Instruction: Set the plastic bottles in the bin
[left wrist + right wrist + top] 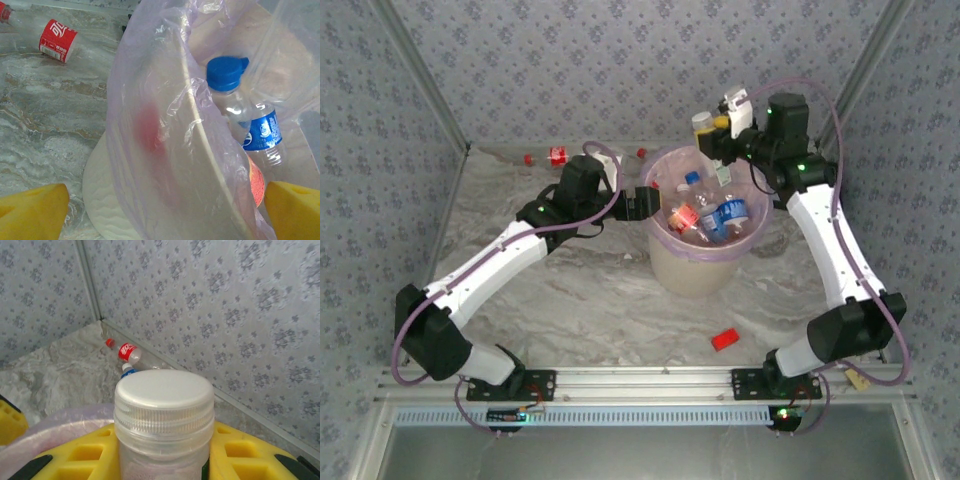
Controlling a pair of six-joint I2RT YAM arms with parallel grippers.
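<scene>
Bright, even light — soft shadows, slight blur in wrist views

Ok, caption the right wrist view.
Right gripper shut on a white-capped bottle, red-labelled bottle lying by the wall.

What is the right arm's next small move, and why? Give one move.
Probably bring the right gripper a little inward over the bin before releasing. It is shut on a white-capped bottle, upright at the bin's far rim; opening there might drop it outside.
</scene>
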